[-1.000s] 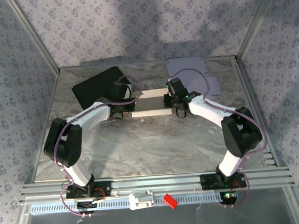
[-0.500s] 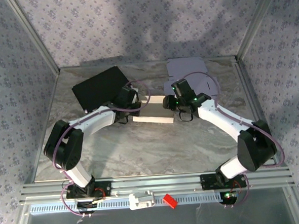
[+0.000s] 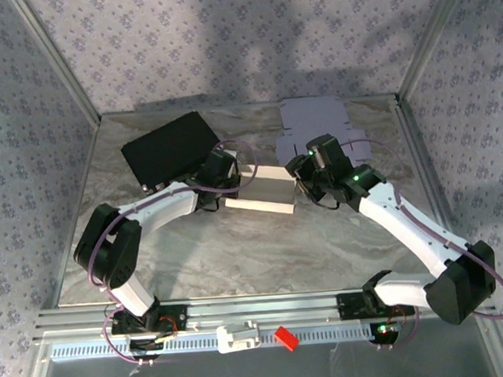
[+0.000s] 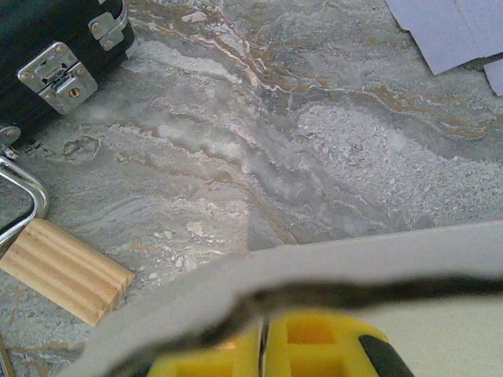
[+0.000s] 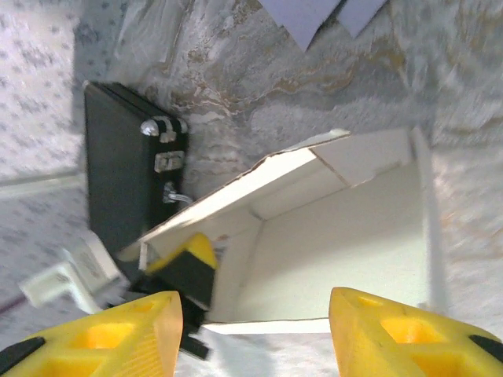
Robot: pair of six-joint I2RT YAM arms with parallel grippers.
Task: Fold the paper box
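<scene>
Two sets of fingers meet at the box (image 3: 264,190), which sits half-raised near the middle of the counter (image 3: 239,258). Its 9 o'clock wall is pinched tight by the left fingers (image 4: 314,353), while the right fingers (image 5: 118,334) stand apart at its 3 o'clock side, gripping nothing. From the box, a black case (image 3: 168,148) lies at 10 o'clock and a lilac sheet (image 3: 316,120) at 1 o'clock.

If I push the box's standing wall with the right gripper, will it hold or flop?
Probably flops: the box walls look thin and one leans, with a ragged edge. It seems light, so it may slide on the smooth table unless the left gripper holds its pinch.
</scene>
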